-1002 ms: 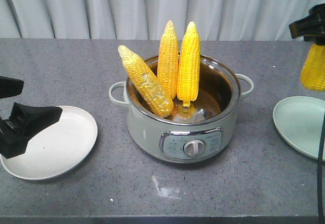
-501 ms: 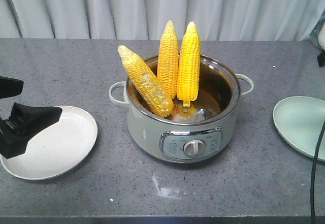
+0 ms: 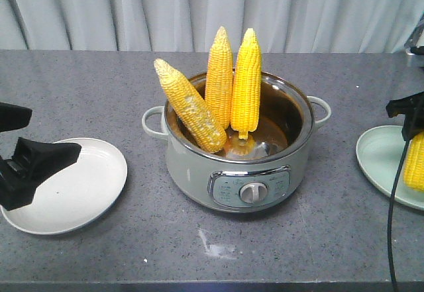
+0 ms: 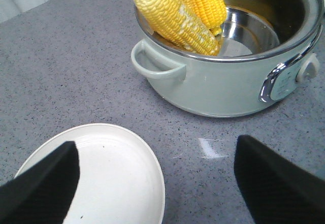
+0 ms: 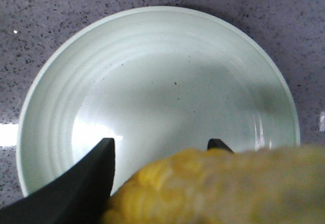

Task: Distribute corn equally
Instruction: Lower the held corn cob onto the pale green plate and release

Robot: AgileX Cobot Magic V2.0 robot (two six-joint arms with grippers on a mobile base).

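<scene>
Three yellow corn cobs [image 3: 218, 90] stand tip-up in the pale green cooking pot [image 3: 192, 173], also seen in the left wrist view as corn [image 4: 177, 13] leaning on the pot's [image 4: 218, 92] rim. A fourth cob [image 3: 416, 161] hangs at the right edge over the pale green plate [image 3: 381, 156]; my right gripper [image 3: 407, 110] is shut on it. In the right wrist view that cob [image 5: 223, 188] sits between the black fingers [image 5: 76, 188] just above the green plate [image 5: 152, 82]. My left gripper [image 4: 155, 183] is open over the white plate's [image 4: 122, 173] edge.
The white plate [image 3: 86, 186] lies at the front left, the green one at the far right, the pot between them on the grey speckled counter. A pale smudge [image 3: 215, 245] marks the counter in front of the pot. A grey curtain hangs behind.
The right gripper with its cob went out of view at the right, then came back lower, down over the green plate. The left gripper and the pot's cobs have not moved.
</scene>
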